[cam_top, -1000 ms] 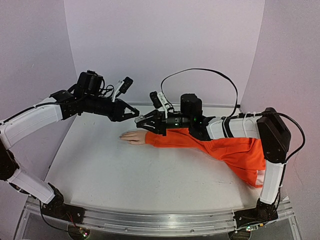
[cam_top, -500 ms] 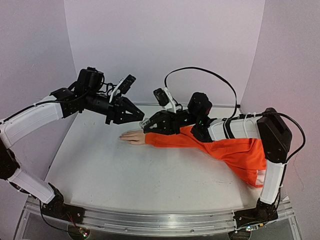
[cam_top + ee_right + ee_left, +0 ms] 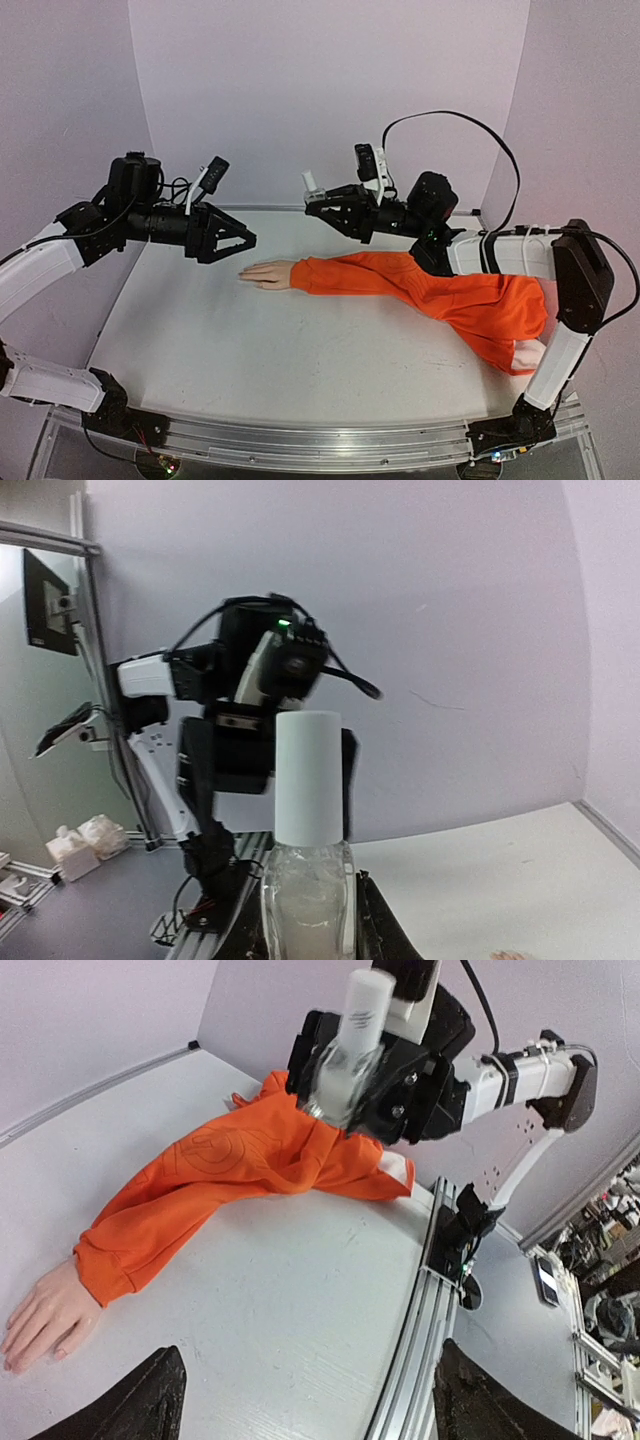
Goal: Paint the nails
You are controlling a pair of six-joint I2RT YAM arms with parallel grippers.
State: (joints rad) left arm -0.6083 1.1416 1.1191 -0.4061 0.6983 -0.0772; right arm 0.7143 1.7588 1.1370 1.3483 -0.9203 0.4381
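Observation:
The pale mannequin hand lies flat on the table, sticking out of the orange sleeve. In the left wrist view the hand shows at the lower left; its nails are too small to make out. My right gripper hangs above and behind the hand, shut on a small clear bottle with a white cap on it. My left gripper hovers left of the hand, its jaws open with nothing between them; both fingers show at the bottom of its own view.
The sleeve's bulk piles up at the right by my right arm's base. White walls close in the table at the back and sides. A metal rail runs along the near edge.
My left gripper has opened and drawn back to the left. My right gripper has lifted the bottle up and to the right, away from the hand.

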